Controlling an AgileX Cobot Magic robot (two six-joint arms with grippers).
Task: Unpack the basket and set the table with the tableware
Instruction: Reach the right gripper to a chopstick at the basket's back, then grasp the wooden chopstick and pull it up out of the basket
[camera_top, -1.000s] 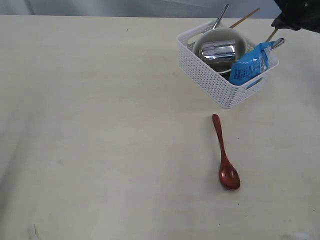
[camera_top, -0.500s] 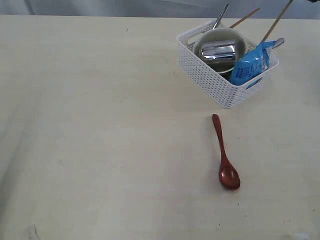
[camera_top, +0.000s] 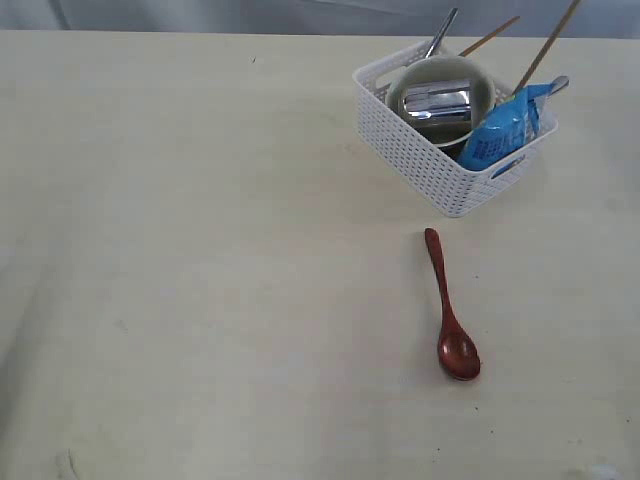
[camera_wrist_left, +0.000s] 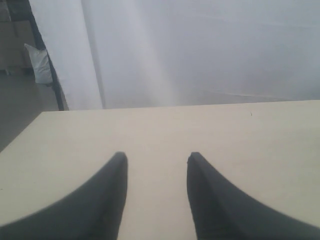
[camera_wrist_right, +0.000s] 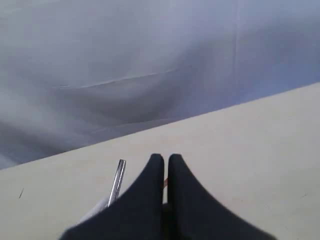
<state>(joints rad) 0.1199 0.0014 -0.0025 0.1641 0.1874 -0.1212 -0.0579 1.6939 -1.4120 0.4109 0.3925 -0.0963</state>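
- A second ago the right gripper was seen at the far right corner of the basket. It has since been raised out of the exterior view.
- With it, one chopstick has been tilted up steeply. Its top is now cut off by the picture's upper edge, while its lower end appears still to be inside the basket, beside the blue snack bag.
- In the right wrist view the fingers are seen pressed together with a thin brown sliver pinched between them, which is taken to be that chopstick.
- The left gripper is held with its fingers partly apart and nothing between them. Only bare table is seen beneath it, and the basket is not in its view.
- It is judged that the chopstick is being drawn out and has yet to be laid down.
- Only the spoon has been set out so far, lying in front of the basket and well apart from it.
- Still left in the basket are the bowl with the steel cup lying in it, the second chopstick and two steel handles leaning at its far side.
- White print is seen on the snack bag, but it is too small to be read. No other writing is found.
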